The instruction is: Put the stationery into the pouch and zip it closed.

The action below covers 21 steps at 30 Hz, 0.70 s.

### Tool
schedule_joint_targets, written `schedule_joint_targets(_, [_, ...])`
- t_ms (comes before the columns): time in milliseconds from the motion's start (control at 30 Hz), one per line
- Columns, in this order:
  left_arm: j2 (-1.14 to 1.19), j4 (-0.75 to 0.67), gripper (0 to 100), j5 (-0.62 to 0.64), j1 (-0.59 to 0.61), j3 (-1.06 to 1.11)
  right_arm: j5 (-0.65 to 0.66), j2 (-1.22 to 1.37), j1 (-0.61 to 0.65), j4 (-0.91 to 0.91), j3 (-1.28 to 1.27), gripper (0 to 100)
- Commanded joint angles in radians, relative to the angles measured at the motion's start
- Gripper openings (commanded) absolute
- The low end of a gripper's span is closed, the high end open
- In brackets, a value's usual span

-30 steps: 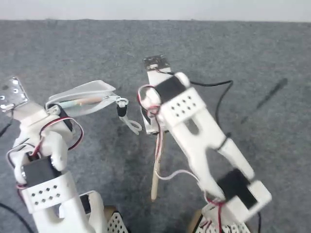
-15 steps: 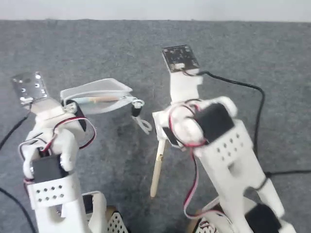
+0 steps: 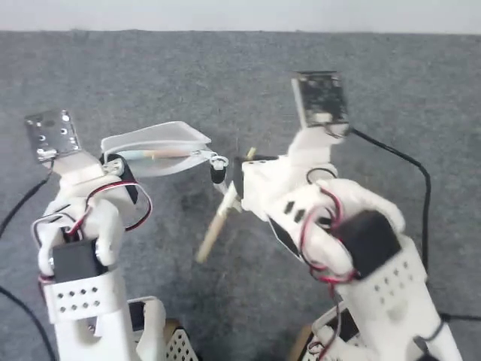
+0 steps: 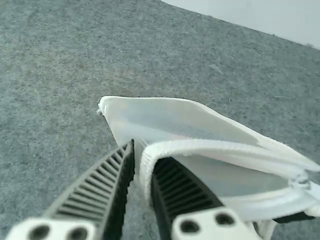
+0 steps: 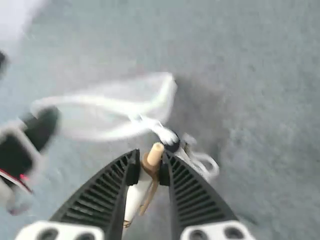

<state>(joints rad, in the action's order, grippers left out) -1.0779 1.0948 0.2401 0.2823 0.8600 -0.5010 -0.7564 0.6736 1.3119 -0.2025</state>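
Note:
A translucent white pouch (image 3: pixel 159 143) is held up off the grey table with its mouth open, and a pencil-like item (image 3: pixel 154 155) lies inside. My left gripper (image 3: pixel 113 162) is shut on the pouch's rim (image 4: pixel 200 147), one ribbed finger (image 4: pixel 112 182) on each side. The zipper pull (image 3: pixel 218 170) with its cord loop hangs at the pouch's open end. My right gripper (image 3: pixel 239 177) is shut on a wooden pencil (image 3: pixel 214 229), which slants down to the left beside the zipper pull. In the right wrist view the pencil (image 5: pixel 151 156) sits between the jaws, its end close to the pull (image 5: pixel 170 137) and the pouch (image 5: pixel 107 107).
Grey carpet-like cloth (image 3: pixel 421 83) covers the table, with free room at the back and right. A black cable (image 3: pixel 409 162) runs from the right arm across the cloth. Both arm bases stand at the near edge.
My right arm has swung and raised the pencil off the table, from being held nearly upright to slanting with its upper end by the zipper pull. The left arm and pouch shifted slightly right.

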Motion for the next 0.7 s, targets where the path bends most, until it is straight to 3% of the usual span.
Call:
schedule_joint_targets(0, [-0.011, -0.029, 1, -0.008, -0.003, -0.008, -0.092, -0.111, -0.015, -0.148, -0.043, 0.6])
schedule_joint_targets(267, [-0.011, -0.034, 1, -0.006, -0.002, 0.004, -0.216, -0.306, -0.019, -0.544, -0.347, 0.6])
schedule_joint_targets(433, [-0.011, -0.034, 1, -0.005, -0.002, 0.004, -0.209, -0.433, -0.028, -0.846, -0.582, 0.6])
schedule_joint_targets(667, [-0.011, -0.034, 1, -0.005, -0.002, 0.004, -0.121, -0.49, -0.157, -1.147, -0.76, 0.6])
